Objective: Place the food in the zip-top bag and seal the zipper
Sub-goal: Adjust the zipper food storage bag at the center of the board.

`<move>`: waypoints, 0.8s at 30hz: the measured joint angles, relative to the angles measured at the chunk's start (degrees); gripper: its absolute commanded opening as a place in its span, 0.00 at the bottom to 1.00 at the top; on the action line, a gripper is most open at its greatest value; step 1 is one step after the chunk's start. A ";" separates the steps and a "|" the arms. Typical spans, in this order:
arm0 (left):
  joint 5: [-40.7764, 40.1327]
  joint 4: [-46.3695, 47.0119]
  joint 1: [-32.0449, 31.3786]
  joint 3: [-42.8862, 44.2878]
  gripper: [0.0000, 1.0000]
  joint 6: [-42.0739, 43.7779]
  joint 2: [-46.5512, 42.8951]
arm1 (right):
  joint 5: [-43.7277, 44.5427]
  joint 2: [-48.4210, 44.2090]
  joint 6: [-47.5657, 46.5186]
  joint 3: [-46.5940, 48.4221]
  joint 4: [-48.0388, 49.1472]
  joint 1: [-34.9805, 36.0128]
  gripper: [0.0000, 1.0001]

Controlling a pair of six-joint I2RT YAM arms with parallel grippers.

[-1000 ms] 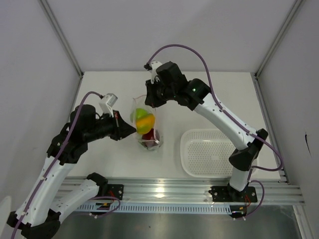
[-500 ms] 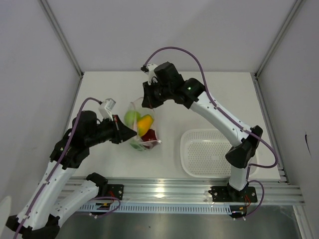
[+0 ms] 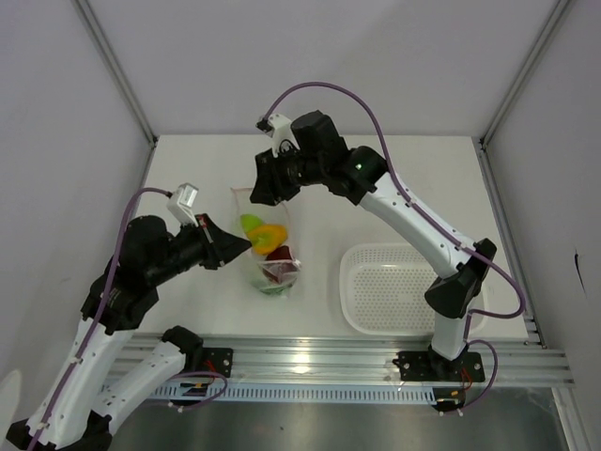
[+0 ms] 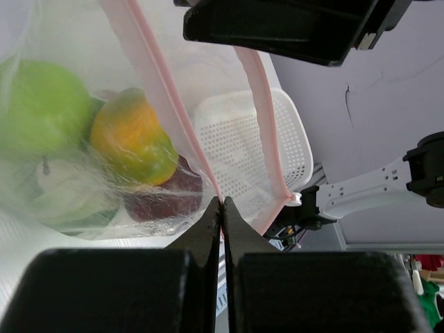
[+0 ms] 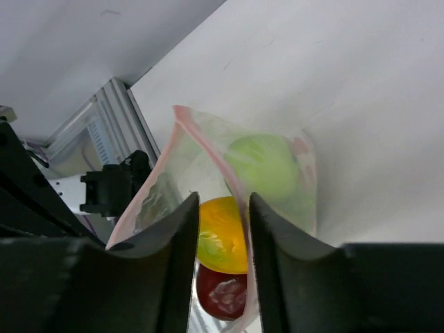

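Observation:
The clear zip-top bag (image 3: 266, 272) hangs upright between both arms, with the food inside: green apple (image 3: 249, 223), yellow-orange fruit (image 3: 270, 235), dark red apple (image 3: 280, 254). In the left wrist view a white cauliflower (image 4: 59, 191) lies under the green apple (image 4: 41, 104). My left gripper (image 3: 246, 244) is shut on the pink zipper (image 4: 166, 104) at the bag's near end (image 4: 220, 202). My right gripper (image 3: 266, 186) hovers over the far end with its jaws apart. The zipper (image 5: 208, 152) runs loosely between its fingers (image 5: 184, 236), close to the right one. The mouth gapes.
A white perforated basket (image 3: 399, 287) stands on the table to the right of the bag, near the right arm's base. An aluminium rail (image 3: 310, 362) runs along the near edge. Grey walls close in the left, right and back.
My right gripper has opened and let go of the zipper, drifting left. My left gripper has barely moved, and the fruit has shifted inside the bag.

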 measured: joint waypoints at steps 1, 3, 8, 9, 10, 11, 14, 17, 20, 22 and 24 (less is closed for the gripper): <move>-0.66 0.24 0.00 0.00 0.01 -0.35 0.00 | -0.09 0.00 -0.13 0.00 0.44 0.07 0.60; -1.81 0.33 0.02 0.02 0.01 -1.09 -0.04 | 0.17 -0.04 -0.72 0.00 0.74 0.09 0.72; -3.50 0.68 0.02 0.11 0.01 -2.54 -0.09 | 3.82 -3.10 -1.75 -2.34 0.70 0.66 0.99; -3.74 0.79 0.02 0.11 0.01 -2.71 -0.09 | 4.74 -4.66 -1.86 -3.80 1.09 0.76 0.99; -3.89 0.92 0.02 0.11 0.01 -2.97 -0.09 | 5.84 -7.34 -1.79 -6.99 2.32 0.94 0.99; -3.91 0.96 0.02 0.11 0.01 -3.04 -0.07 | 6.73 -10.58 -1.55 -10.51 3.08 1.20 0.99; -3.89 1.29 0.02 0.11 0.01 -3.10 0.11 | 9.94 -22.18 -0.72 -23.30 8.61 3.04 0.99; -3.89 1.70 0.02 0.22 0.00 -3.10 0.46 | 13.05 -33.79 0.44 -35.71 12.72 7.13 0.99; -3.89 1.88 0.02 0.24 0.01 -3.08 0.76 | 15.28 -42.21 2.10 -45.97 17.88 12.98 1.00; -3.89 1.97 0.02 0.24 0.00 -3.06 0.79 | 18.08 -45.03 3.23 -51.43 21.22 16.87 0.99; -3.91 1.99 0.02 0.24 0.00 -3.04 0.74 | 21.90 -45.94 3.78 -56.50 24.76 20.63 0.99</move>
